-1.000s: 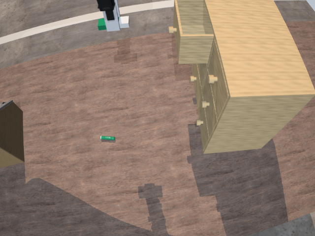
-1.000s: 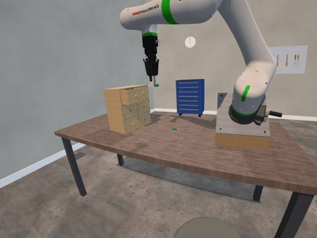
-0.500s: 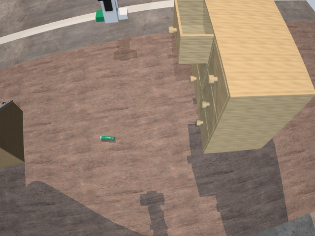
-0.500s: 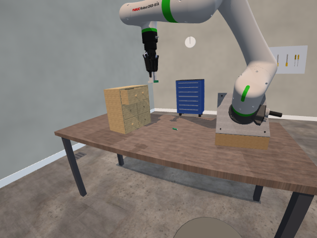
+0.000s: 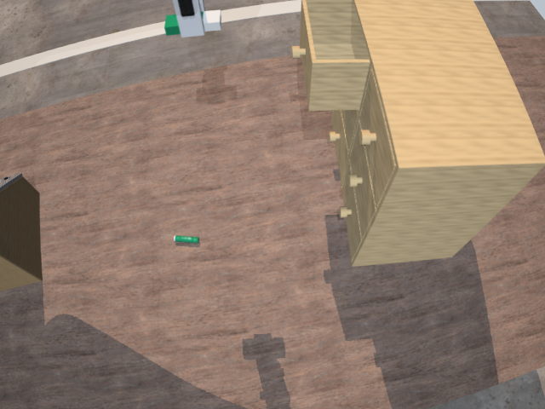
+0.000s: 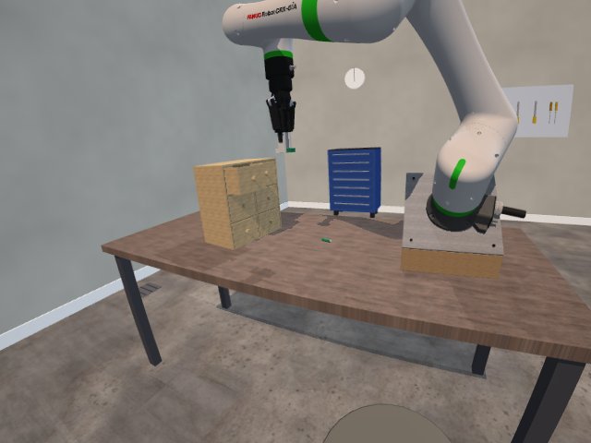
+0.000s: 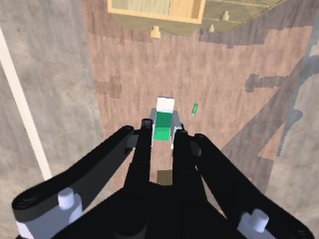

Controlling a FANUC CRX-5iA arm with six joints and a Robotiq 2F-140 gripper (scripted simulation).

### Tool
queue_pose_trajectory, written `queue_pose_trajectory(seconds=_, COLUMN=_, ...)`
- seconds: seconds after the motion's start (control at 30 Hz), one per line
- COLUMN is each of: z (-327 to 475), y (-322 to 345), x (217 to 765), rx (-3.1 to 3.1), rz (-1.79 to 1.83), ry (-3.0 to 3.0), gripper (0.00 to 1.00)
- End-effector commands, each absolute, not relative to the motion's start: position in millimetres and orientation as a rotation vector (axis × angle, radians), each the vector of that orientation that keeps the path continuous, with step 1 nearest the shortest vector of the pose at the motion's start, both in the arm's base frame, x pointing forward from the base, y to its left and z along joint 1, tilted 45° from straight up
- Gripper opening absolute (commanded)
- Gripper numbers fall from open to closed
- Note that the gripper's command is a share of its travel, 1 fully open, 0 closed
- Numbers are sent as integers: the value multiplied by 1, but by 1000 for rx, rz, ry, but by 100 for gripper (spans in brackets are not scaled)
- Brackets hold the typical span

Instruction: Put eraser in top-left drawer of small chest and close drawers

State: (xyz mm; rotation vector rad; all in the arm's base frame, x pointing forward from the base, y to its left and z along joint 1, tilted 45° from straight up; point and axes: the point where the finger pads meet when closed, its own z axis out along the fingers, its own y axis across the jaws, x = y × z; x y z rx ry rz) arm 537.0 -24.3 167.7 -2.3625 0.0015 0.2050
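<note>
Eraser held aloft, top-left drawer open.
Gripper (image 7: 161, 130) is clamped on the green-and-white eraser (image 7: 163, 119), high above the table (image 6: 333, 281), beside the chest (image 5: 439, 88); open drawer (image 5: 339, 83) protrudes.

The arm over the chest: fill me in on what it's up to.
The gripper is shut on the green-and-white eraser, held high in the air near the small chest. The top-row left drawer is pulled out and looks empty. A small green cylinder lies on the table, untouched.
</note>
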Motion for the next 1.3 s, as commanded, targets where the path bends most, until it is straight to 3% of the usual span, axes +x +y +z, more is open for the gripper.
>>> queue_pose_trajectory(seconds=0.0, z=168, y=-24, x=537, rx=-2365, rz=173, ry=15, gripper=11)
queue_pose_trajectory(seconds=1.13, z=161, y=-13, x=510, rx=-2135, rz=-1196, ry=563, gripper=11)
queue_pose_trajectory(seconds=1.27, z=161, y=-13, x=511, rx=-2122, rz=-1227, ry=571, gripper=11)
